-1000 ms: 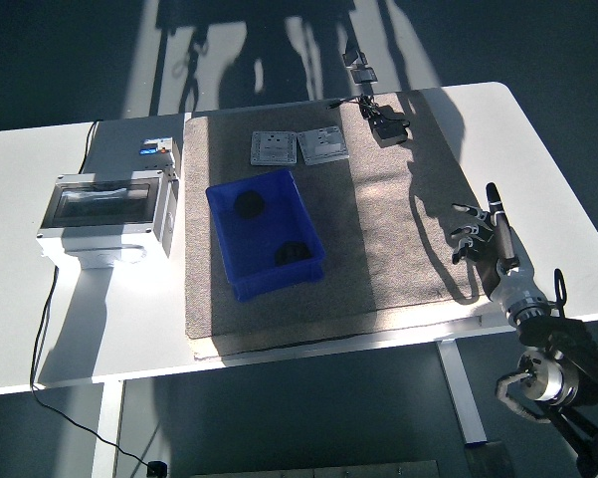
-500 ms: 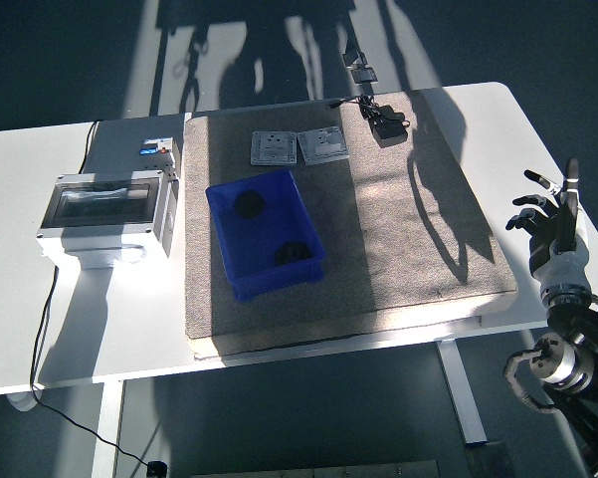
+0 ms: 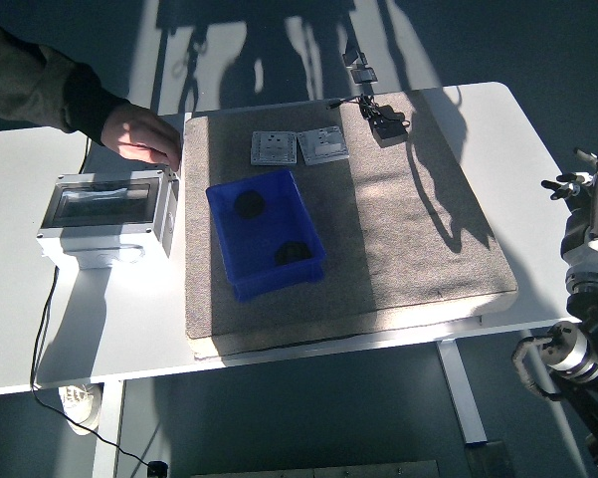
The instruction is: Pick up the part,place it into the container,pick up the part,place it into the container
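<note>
While my right hand (image 3: 589, 199) hung off the table's right edge, fingers spread and holding nothing, both parts lay in the bin: one part (image 3: 247, 204) toward its far wall, the other part (image 3: 293, 253) toward its near right corner. The bin (image 3: 231, 277) sat left of centre on the mat (image 3: 408, 239), well apart from my hand, with the mat's whole bare right side between us. I judged the placing done, since no loose part showed on the mat (the two plates (image 3: 299, 147) and the adapter (image 3: 386, 123) near the far edge were not mine to move). Across the table, a person's hand (image 3: 139, 134) was at the small breaker switch just behind the grey box (image 3: 104, 214) at the left. My left arm was out of view.
</note>
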`<state>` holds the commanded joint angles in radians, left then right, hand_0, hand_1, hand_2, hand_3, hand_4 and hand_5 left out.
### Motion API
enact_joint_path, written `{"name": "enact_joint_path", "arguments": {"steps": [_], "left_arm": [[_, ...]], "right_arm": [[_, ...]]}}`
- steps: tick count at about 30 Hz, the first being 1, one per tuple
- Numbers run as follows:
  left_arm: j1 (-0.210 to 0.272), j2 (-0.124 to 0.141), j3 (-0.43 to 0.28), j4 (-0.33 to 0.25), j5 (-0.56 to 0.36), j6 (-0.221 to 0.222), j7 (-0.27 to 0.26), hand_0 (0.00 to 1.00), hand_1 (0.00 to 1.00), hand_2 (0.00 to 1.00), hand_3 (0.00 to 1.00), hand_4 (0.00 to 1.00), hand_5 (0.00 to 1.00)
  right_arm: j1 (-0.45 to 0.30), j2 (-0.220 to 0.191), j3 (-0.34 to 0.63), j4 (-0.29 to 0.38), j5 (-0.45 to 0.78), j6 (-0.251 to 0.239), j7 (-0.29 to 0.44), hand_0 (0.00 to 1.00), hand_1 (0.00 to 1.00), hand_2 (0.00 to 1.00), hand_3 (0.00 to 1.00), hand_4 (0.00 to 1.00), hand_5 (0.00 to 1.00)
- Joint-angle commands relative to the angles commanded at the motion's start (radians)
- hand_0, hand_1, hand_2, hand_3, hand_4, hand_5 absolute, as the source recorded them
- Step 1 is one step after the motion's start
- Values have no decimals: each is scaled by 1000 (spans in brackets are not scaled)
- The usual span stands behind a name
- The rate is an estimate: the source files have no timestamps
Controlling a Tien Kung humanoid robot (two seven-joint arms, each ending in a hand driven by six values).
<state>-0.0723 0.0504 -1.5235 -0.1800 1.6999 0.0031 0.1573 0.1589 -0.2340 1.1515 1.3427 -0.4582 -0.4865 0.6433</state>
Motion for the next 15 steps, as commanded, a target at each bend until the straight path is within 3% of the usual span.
{"name": "enact_joint_path", "arguments": {"steps": [15], "left_arm": [[1,-8,7,0,-6,-8,-3,698,663,656,598,469,494]], "right_arm": [[1,-6,3,-7,-7,6,-2,418,141,203,303,815,690]]}}
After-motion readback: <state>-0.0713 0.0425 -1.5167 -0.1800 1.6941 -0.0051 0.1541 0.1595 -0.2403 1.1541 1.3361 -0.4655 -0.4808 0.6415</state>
